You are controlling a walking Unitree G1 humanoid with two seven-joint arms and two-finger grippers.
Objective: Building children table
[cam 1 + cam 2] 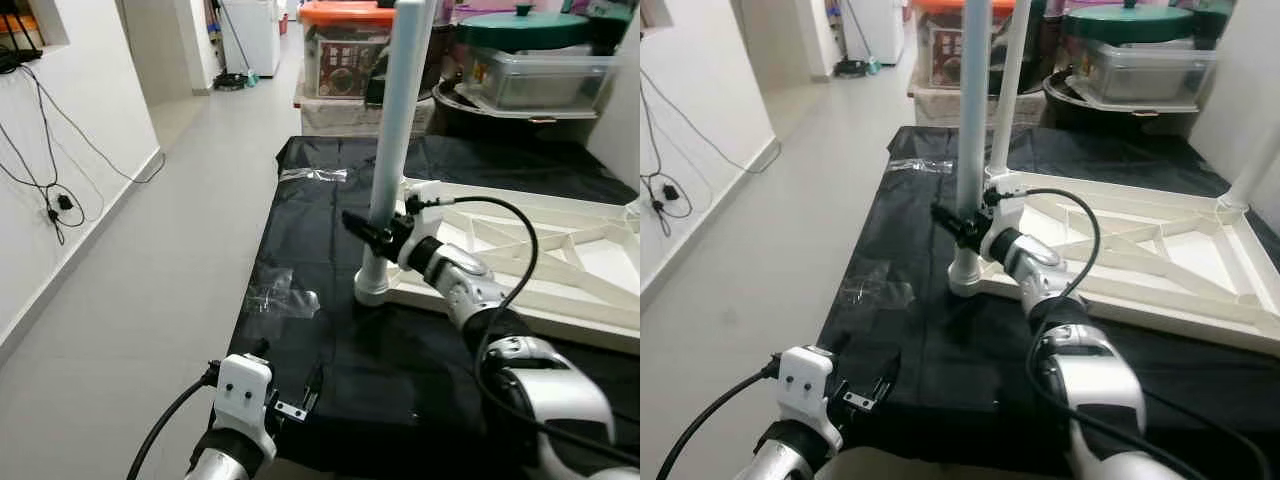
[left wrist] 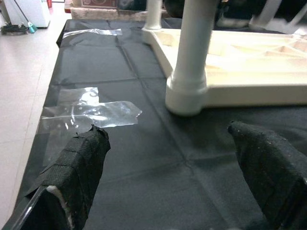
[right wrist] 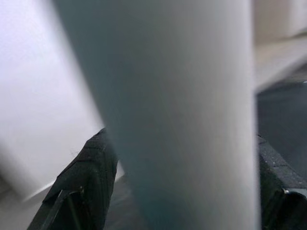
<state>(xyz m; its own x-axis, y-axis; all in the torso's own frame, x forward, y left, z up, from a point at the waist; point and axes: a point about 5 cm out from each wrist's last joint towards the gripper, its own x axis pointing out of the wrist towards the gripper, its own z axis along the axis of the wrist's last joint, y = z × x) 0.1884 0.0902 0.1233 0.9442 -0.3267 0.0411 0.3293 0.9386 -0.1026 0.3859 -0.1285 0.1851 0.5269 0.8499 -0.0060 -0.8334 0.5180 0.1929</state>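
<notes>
Fingers of the left gripper [image 2: 168, 177] stand wide and empty, low over the near edge of the black sheet [image 1: 330, 340] covering the counter. Beyond, the right gripper [image 1: 372, 232] clamps the upright white leg [image 1: 392, 150] low down, its foot seated in the corner socket [image 1: 372, 290] of the upturned tabletop [image 1: 560, 265]. Risk: the grip sits low on a tall leg, so sideways force could cock it in the socket or slide the unheld tabletop across the sheet. Storage boxes [image 1: 350, 50] stand behind.
</notes>
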